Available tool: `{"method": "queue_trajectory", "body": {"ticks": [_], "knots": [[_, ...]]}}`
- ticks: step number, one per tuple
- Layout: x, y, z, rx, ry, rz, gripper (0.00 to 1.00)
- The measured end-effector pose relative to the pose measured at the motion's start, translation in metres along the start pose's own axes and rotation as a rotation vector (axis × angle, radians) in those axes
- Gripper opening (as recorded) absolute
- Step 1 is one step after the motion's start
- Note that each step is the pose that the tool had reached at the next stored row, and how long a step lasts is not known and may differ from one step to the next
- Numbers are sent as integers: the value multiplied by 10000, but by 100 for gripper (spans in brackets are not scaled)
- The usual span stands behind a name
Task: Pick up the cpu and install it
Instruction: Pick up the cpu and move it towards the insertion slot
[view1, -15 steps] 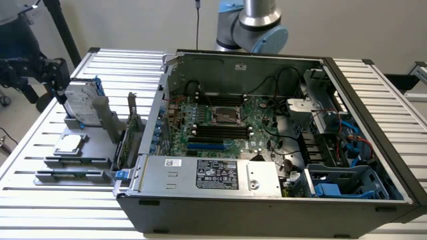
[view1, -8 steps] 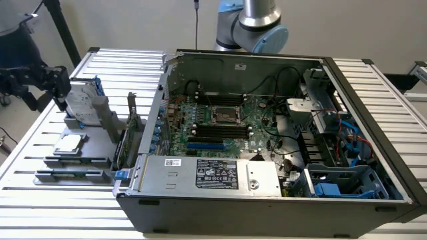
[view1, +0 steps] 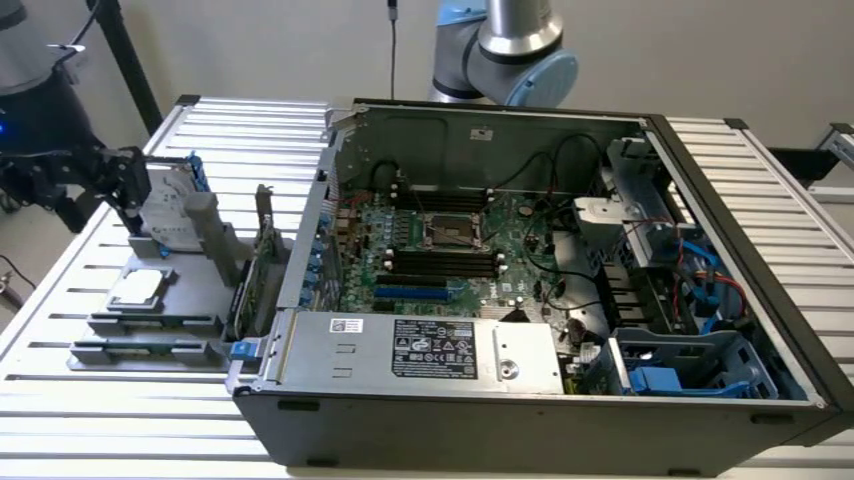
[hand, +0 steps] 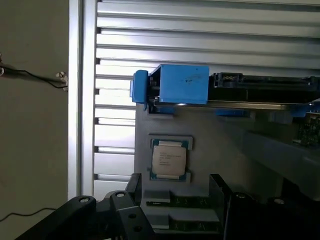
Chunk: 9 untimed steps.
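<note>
**Fingers:** On the exterior view's left, the black metal fingers (view1: 131, 208) (hand: 222, 197) stand wide apart with nothing clamped between them. They hang above a grey moulded plastic holder (view1: 200, 300), which sits on the white slatted metal surface (view1: 80, 400).

**Task item:** The small flat square cpu with a silvery metal top (view1: 138, 288) (hand: 169, 159) lies flat in a recess of that holder. It is below the fingers and clear of them, in line with the gap between them.

**Adjacent items:**
- A silver hard drive with blue brackets (view1: 163, 215) (hand: 182, 84) stands on edge just beside the fingers. Whether it touches them cannot be judged.
- Long dark memory sticks (view1: 147, 322) lie in slots of the same holder, beside the cpu.

**Further right:** Well apart from the fingers, an open grey-and-black computer case (view1: 534, 440) lies on its side. It exposes a green motherboard (view1: 400, 290) with a metal-framed socket (view1: 451, 232). A silver and blue robot arm (view1: 514, 50) rises behind the case.
</note>
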<state>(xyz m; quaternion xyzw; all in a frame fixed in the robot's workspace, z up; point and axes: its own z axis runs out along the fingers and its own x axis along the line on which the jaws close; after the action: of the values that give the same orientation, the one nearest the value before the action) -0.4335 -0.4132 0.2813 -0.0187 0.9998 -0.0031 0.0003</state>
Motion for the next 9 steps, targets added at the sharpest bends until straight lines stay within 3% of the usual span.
{"method": "queue_trajectory", "body": {"ticks": [9], "knots": [[-39, -1, 163, 0, 11, -1, 65]]}}
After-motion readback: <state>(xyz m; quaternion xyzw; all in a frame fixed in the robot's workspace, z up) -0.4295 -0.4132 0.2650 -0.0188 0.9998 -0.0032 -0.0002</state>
